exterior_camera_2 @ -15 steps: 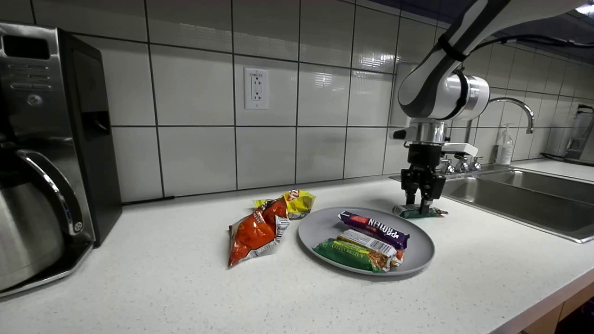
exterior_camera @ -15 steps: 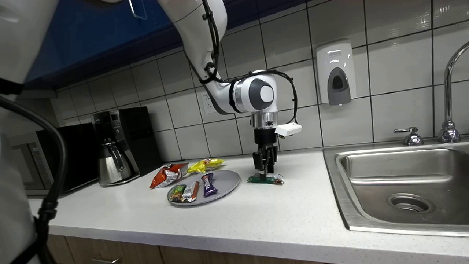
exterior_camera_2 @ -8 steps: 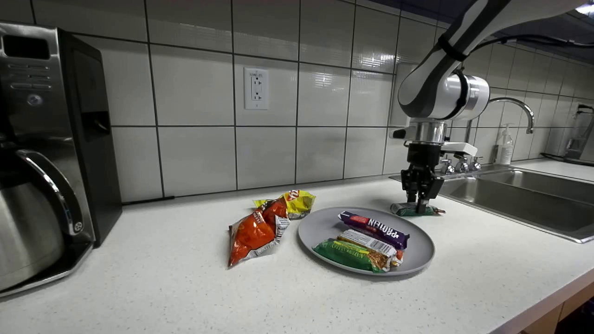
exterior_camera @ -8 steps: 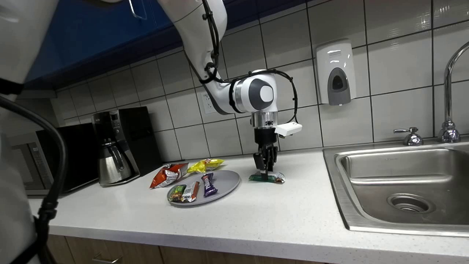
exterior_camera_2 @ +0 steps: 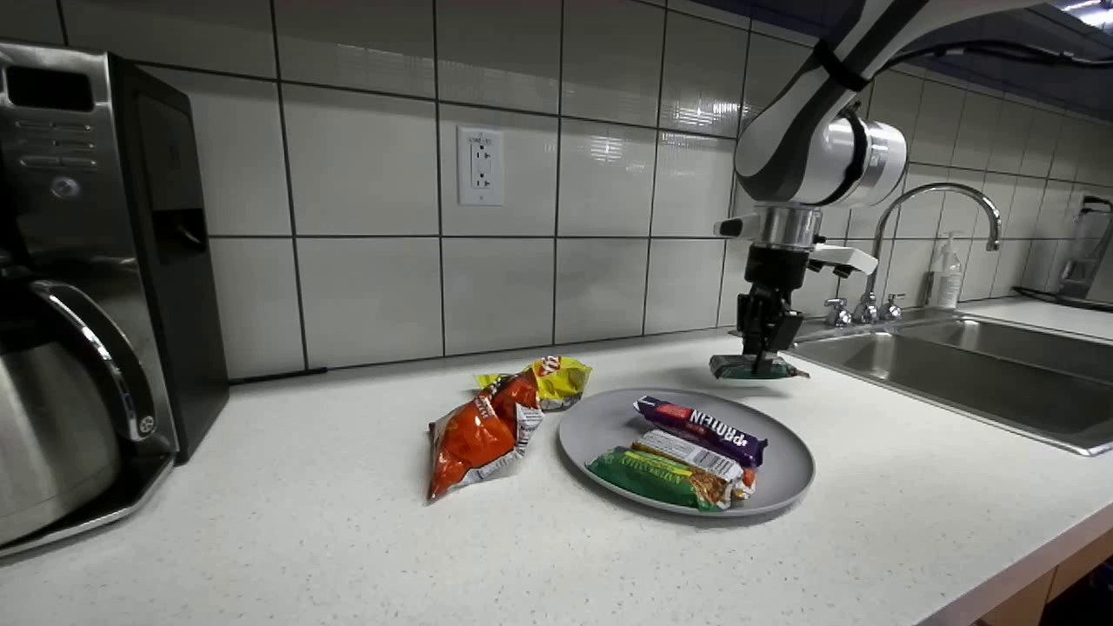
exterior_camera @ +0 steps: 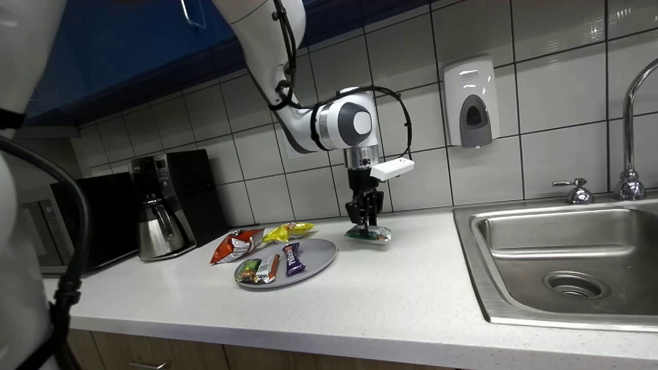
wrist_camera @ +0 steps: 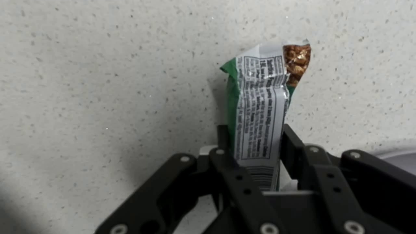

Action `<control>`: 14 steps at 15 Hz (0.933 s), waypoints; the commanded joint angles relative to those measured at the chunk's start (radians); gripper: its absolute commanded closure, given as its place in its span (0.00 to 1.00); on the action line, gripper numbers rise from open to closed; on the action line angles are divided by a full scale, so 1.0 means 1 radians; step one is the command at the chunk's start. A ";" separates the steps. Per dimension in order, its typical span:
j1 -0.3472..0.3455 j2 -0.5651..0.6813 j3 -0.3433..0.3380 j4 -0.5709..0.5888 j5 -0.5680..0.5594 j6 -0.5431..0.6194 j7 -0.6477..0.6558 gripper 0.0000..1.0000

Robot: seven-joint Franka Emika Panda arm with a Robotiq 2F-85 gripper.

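Off the counter [exterior_camera_2: 365, 539] has come the bar [exterior_camera_2: 739, 368] — right of centre in an exterior view, my pincer [wrist_camera: 255, 143] part-closed on its sides. Glossy, it could slip from a light pinch.

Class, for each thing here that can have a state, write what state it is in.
Tool: closed on the held bar
Held bar: wrapped, raised off the counter
Plate: flat, carrying three wrapped bars
Red bag: sealed or opened, cannot tell
Yellow bag: likewise unclear
Coffee pot: seated in its coffee maker
Tap: not running
Outlet: nothing plugged in
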 commanded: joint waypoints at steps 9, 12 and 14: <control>0.102 -0.084 0.017 -0.048 -0.056 -0.010 0.376 0.84; 0.122 -0.087 0.040 -0.064 -0.050 0.007 0.425 0.84; 0.133 -0.083 0.055 -0.070 -0.050 0.008 0.448 0.84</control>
